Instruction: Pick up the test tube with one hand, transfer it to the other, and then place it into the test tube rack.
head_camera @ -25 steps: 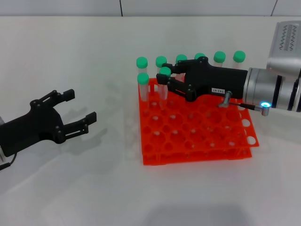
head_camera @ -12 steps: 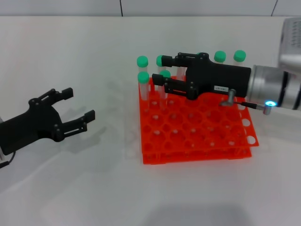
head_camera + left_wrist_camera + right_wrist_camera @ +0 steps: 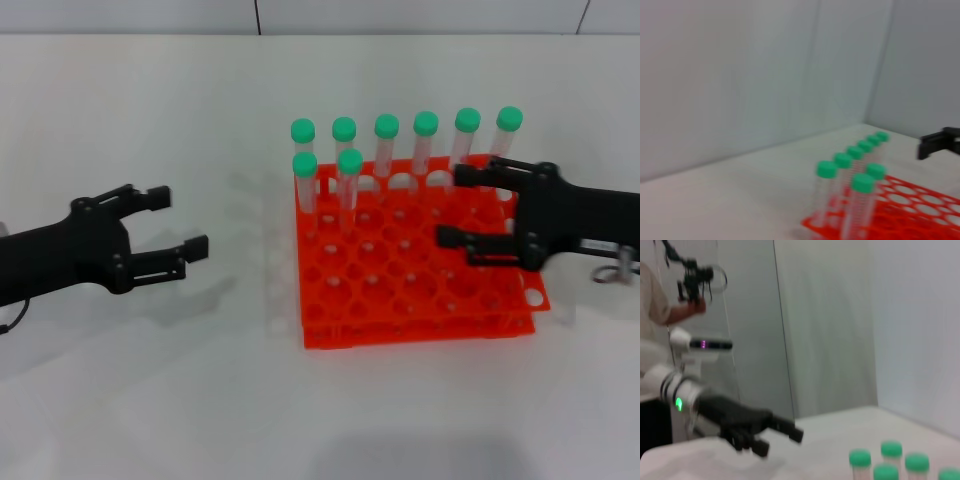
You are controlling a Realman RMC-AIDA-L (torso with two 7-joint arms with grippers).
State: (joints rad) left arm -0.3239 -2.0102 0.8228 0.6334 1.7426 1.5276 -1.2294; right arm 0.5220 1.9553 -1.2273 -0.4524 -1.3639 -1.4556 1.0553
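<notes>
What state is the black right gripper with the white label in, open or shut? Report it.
Open. The black right gripper with the white label hovers over the bright orange plastic rack with its fingers spread and nothing between them.

My right gripper [image 3: 452, 206] is empty, fingers spread, hovering over the right side of the test tube rack [image 3: 415, 290]. Rack is bright orange, two-tiered, with a grid of round holes, flat on the table. The test tube [image 3: 349, 186], clear with a green cap, stands upright in the rack's second row, just beside another like it and in front of a back row of six. My left gripper [image 3: 182, 220] hangs spread and empty, well left of the rack.
</notes>
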